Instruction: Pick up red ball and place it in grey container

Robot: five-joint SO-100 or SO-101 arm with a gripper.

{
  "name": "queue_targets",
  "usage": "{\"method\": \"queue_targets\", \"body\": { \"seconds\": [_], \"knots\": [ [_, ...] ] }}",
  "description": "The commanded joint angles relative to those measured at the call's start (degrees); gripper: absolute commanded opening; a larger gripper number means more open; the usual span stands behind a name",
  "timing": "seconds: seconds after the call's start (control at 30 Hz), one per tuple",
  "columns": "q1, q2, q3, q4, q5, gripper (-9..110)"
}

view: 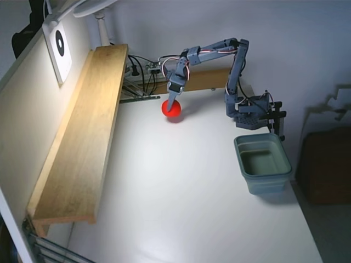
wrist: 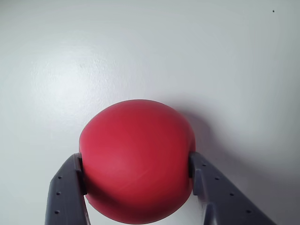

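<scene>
Near the surface's far edge, the fingers [wrist: 136,180] pinch the red ball [wrist: 136,161] across its middle; smooth and probably light, it could slip.

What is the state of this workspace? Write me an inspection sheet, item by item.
Surface: white table, bare and evenly lit.
Job's things: red ball far from the grey container, which looks empty.
Clutter: nothing seen on the open tabletop.
Grippers: gripper has both fingers against the ball's sides.
Cables: a tangle of cables at the table's far edge.
Surroundings: wooden shelf along the left in the fixed view, lamp above, target card on the wall.
</scene>
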Motion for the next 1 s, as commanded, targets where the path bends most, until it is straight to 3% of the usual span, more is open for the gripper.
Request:
{"method": "queue_targets", "body": {
  "seconds": [0.0, 0.37, 0.97],
  "knots": [
    [1.0, 3.8, 0.3, 1.3, 0.1, 23],
    [1.0, 3.8, -1.9, 3.4, 0.1, 23],
    [1.0, -2.2, -37.1, 32.6, 0.1, 23]
  ]
}}
